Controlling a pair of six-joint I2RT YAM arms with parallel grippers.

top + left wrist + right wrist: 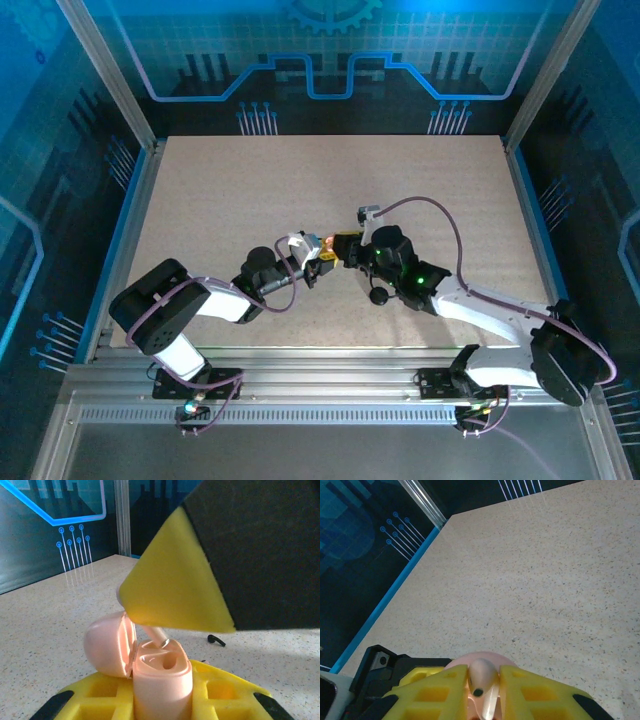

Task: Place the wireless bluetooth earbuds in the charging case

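**Desk:** What is the subject, and where does it sit?

**Photographer:** A pale pink earbud [156, 633], centre of the left wrist view. It is tilted, stem downward, with its metal-tipped end at the mouth of a well in the open charging case [162, 680]. Whether the tip touches the well, I cannot tell.

**Desk:** Who has it?

**Photographer:** The right gripper [482, 687], at the bottom centre of its own wrist view. Its fingers are nearly together, pinching the bud's rounded head between two yellow pads [435, 692]. From the left wrist camera, one of those pads [175, 585] looms in the upper right as a large yellow wedge on black.

**Desk:** And the case?

**Photographer:** Pink, standing upright at the bottom centre of the left wrist view, with its lid [107, 647] swung open to the left. The left gripper [162, 700] is clamped on the case's body, a yellow finger on either side.

**Desk:** Anything around them?

**Photographer:** A black earbud [216, 640] lies on the speckled table [50, 625], right of centre, beyond the case and apart from it. In the top view the two grippers meet tip to tip just below the middle of the frame, over the table. Their arms angle in from lower left and lower right.
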